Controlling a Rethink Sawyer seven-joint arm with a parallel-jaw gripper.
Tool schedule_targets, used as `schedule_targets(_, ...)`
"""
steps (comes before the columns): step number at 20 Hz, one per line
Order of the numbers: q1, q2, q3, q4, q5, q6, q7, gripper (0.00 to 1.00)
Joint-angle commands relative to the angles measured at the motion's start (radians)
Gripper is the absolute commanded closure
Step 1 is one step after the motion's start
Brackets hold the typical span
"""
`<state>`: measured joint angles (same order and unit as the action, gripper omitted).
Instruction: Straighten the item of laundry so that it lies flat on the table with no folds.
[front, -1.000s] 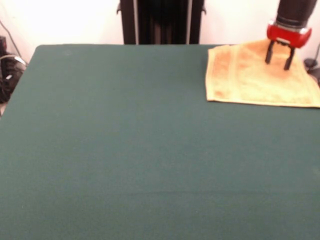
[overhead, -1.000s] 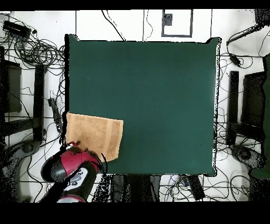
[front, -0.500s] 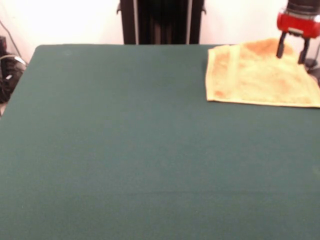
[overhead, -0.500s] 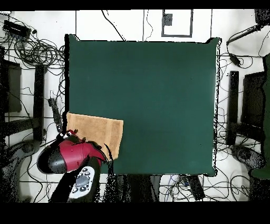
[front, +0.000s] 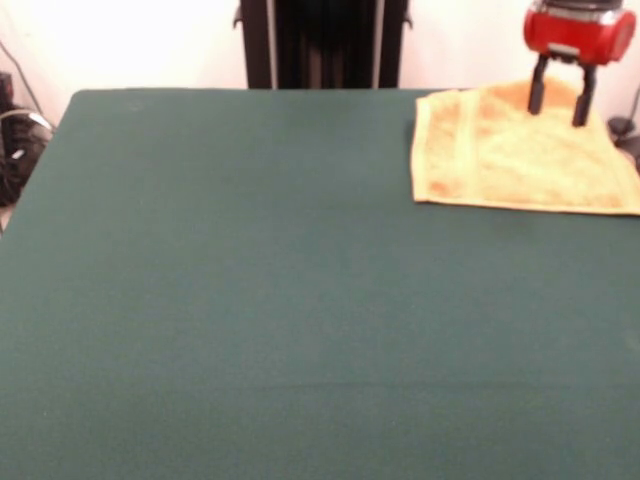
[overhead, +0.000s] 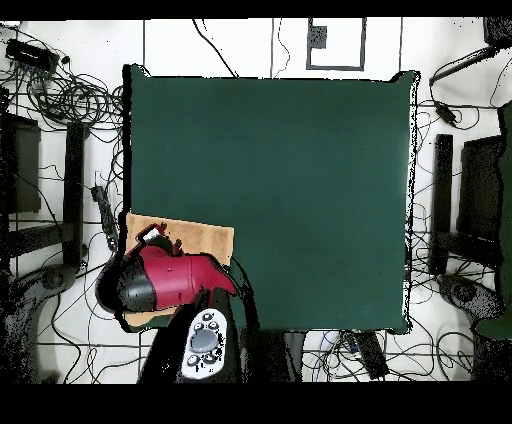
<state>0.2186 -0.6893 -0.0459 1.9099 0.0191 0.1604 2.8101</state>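
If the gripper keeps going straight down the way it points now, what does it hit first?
Most likely the towel: the open gripper hangs fingers-down over its near part. How high it hangs is hard to judge.

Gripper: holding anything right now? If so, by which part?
Nothing held. The gripper is open, fingers spread above the towel toward its near edge, with no cloth between them.

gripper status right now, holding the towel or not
Gripper: open, empty, its two fingers spread apart above the towel.
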Motion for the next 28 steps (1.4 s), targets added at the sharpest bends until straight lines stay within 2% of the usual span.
schedule_targets(1,0.031,0.17,0.139,0.039,0.008,-0.075,0.079,0.0)
schedule_targets(9,0.047,0.295,0.181,0.055,0.142,-0.088,0.201,0.0)
schedule_targets(13,0.116,0.346,0.096,0.006,0.164,-0.14,0.195,0.0)
schedule_targets(16,0.097,0.324,0.086,0.019,0.147,-0.119,0.151,0.0)
schedule_targets(22,0.009,0.212,0.052,0.053,0.079,-0.013,0.044,0.0)
schedule_targets(28,-0.032,0.219,0.04,0.007,0.036,0.009,-0.01,0.0)
